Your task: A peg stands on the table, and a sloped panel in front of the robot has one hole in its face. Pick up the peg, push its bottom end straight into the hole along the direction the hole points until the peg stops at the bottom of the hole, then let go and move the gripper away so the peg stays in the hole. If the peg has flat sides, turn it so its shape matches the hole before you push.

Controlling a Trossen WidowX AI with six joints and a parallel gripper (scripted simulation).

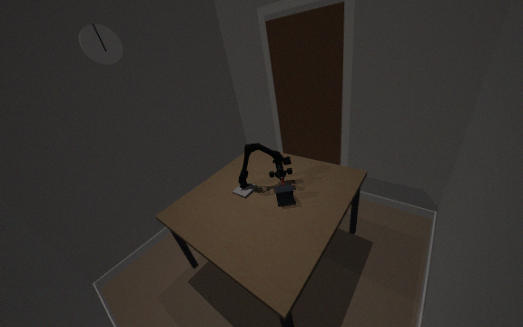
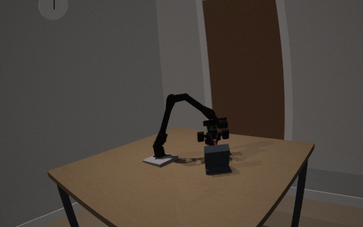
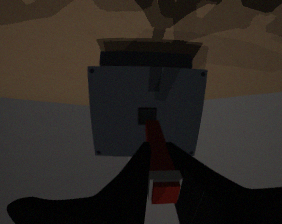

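Red peg (image 3: 160, 156) is sitting clamped in the pincer (image 3: 164, 177), its tip reaching the hole (image 3: 148, 115) in the sloped panel (image 3: 119, 106); full seating, release and retreat are remaining

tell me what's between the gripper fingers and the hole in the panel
Only the red peg, which the gripper is shut on. In the wrist view it spans from the fingers to the square hole in the panel, its tip at the opening.
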